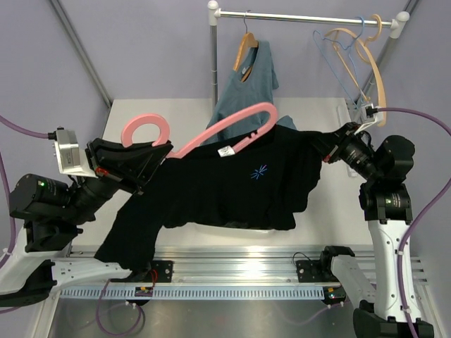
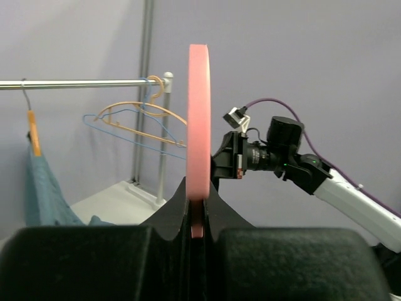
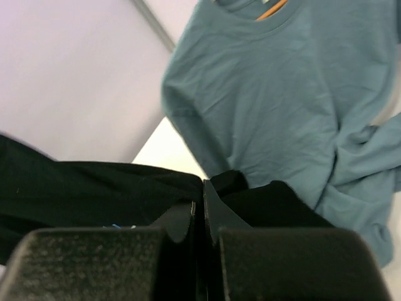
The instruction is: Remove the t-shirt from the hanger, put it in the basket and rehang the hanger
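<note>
Pale tabletop [image 1: 141, 116] fills the space in front of lilac walls, with a slotted metal rail [image 1: 232, 271] along its near edge where both arms are bolted.

On the left side, the left gripper [image 1: 158, 153] has its jaws pressed together on the pink hanger [image 1: 232, 128], pinching it just below the curved hook. In the left wrist view the hanger [image 2: 199, 125] stands edge-on, rising upright out of the clamped left gripper [image 2: 197, 210].

The black t-shirt [image 1: 232, 193] hangs spread between the two arms, above the table. One sleeve trails down at the left towards the rail. Its white neck label [image 1: 225, 151] and small blue starburst print [image 1: 259, 171] face the overhead camera. One pink arm of the hanger loops out above the collar; the rest is hidden in the fabric.

At the right, the right gripper [image 1: 331, 149] has its jaws closed on the far shoulder of the t-shirt. The right wrist view shows the right gripper [image 3: 202, 210] shut, with black cloth [image 3: 94, 188] bunched on either side of it.

Beyond, a blue-grey shirt [image 1: 250, 84] hangs on a wooden hanger [image 1: 245, 48] from a clothes rail [image 1: 303, 15]. Bare wooden hangers [image 1: 366, 67] and a thin blue wire hanger [image 1: 337, 63] hang at the rail's right end.
</note>
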Controlling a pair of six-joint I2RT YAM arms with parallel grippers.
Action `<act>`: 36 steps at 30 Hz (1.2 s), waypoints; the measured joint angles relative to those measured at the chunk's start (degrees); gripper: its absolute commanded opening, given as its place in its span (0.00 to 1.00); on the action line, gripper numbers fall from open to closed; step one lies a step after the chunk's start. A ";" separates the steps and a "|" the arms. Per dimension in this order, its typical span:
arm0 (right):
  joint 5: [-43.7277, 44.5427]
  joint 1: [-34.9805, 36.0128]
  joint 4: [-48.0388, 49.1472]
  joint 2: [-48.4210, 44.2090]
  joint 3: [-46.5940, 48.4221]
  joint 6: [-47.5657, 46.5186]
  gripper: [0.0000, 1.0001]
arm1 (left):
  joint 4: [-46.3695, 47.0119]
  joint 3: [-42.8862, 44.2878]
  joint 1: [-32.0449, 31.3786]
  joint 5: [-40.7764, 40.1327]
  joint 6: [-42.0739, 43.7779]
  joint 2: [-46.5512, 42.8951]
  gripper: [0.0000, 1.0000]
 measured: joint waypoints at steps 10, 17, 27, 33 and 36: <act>11.93 0.35 -3.85 1.57 4.87 -2.03 0.00 | 10.95 -11.28 -0.15 -5.73 3.85 -4.76 0.00; 13.62 0.59 -5.79 2.82 9.01 -2.34 0.00 | 22.86 -18.18 -0.20 -6.58 4.02 -8.22 0.00; 1.05 0.46 -2.75 1.62 6.82 -1.05 0.00 | 36.70 -18.10 -0.20 -3.61 -0.52 -6.21 0.00; -2.58 0.42 -3.65 3.61 5.09 -2.47 0.00 | 41.53 -17.57 -0.20 -2.27 -1.88 -3.45 0.00; -2.47 0.42 -4.20 4.92 4.26 -3.61 0.00 | 43.52 -17.57 -0.20 -0.50 -2.75 -2.36 0.00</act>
